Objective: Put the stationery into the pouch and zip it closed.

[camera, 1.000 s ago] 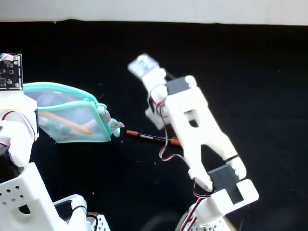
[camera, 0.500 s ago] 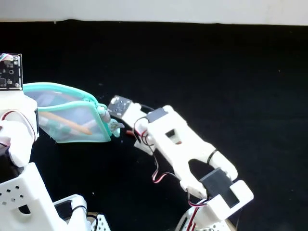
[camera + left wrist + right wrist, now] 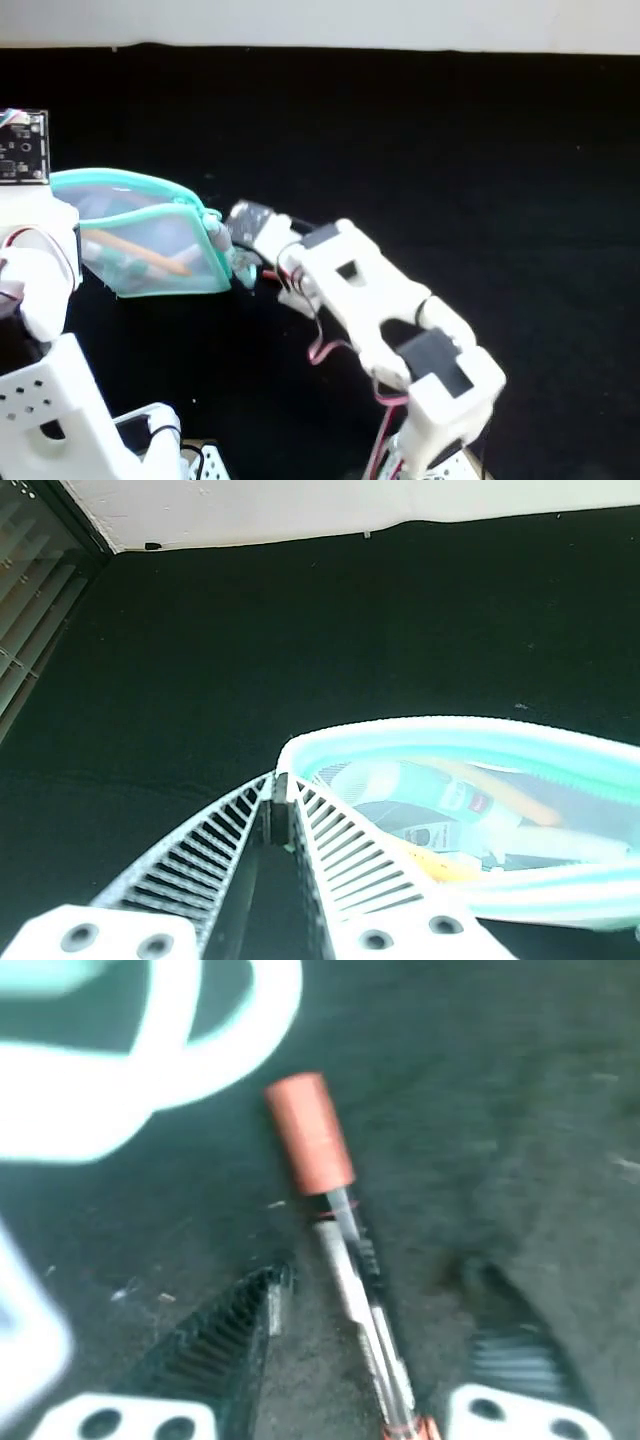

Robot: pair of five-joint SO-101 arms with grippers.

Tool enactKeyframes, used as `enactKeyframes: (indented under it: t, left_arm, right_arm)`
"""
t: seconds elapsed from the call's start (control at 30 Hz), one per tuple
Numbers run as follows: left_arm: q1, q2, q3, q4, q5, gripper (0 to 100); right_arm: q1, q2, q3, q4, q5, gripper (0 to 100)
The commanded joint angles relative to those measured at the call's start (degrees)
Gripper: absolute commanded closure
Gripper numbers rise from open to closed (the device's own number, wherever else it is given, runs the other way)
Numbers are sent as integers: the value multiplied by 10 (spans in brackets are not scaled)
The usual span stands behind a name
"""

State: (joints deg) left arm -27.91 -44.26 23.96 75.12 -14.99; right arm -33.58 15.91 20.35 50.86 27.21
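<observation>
A teal-rimmed clear pouch (image 3: 150, 250) lies open at the table's left, with several stationery items inside (image 3: 450, 810). My left gripper (image 3: 280, 805) is shut on the pouch's rim at its left end. A pen with a red cap (image 3: 310, 1130) lies on the black table just right of the pouch's zipper end, whose pale teal loop (image 3: 200, 1050) shows close by. My right gripper (image 3: 375, 1345) is low over the pen and open, one finger (image 3: 240, 1330) on each side of the barrel. In the high view the right arm's wrist (image 3: 255, 225) covers the pen.
The table (image 3: 480, 150) is covered in black cloth, bare to the right and behind the arms. A pale wall edge (image 3: 320, 20) runs along the back. The left arm's base (image 3: 50, 400) fills the near left corner.
The right arm swung down and left from above the table's middle to the pen beside the pouch's zipper end. The left arm kept its hold; the pouch barely shifted.
</observation>
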Motion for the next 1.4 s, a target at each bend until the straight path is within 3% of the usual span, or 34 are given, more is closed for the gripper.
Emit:
enactKeyframes:
  t: [0.0, 0.27, 0.43, 0.6, 0.7, 0.9, 1.37]
  left_arm:
    - [1, 12, 34, 5, 4, 993]
    - [1, 12, 34, 5, 4, 993]
    - [3, 12, 38, 5, 4, 993]
    - [4, 12, 44, 4, 4, 993]
    - [4, 12, 44, 4, 4, 993]
    - [4, 12, 44, 4, 4, 993]
    - [17, 12, 45, 4, 4, 993]
  right_arm:
    - [53, 8, -108, 50, -48, 959]
    - [109, -51, -262, 118, -63, 991]
    - [112, -138, -371, 110, -202, 991]
    - [56, -204, -446, -13, -344, 991]
    - [8, -219, -450, -111, -386, 991]
    - [-82, -214, -451, -157, -389, 991]
    - [-166, -155, -454, -244, -389, 991]
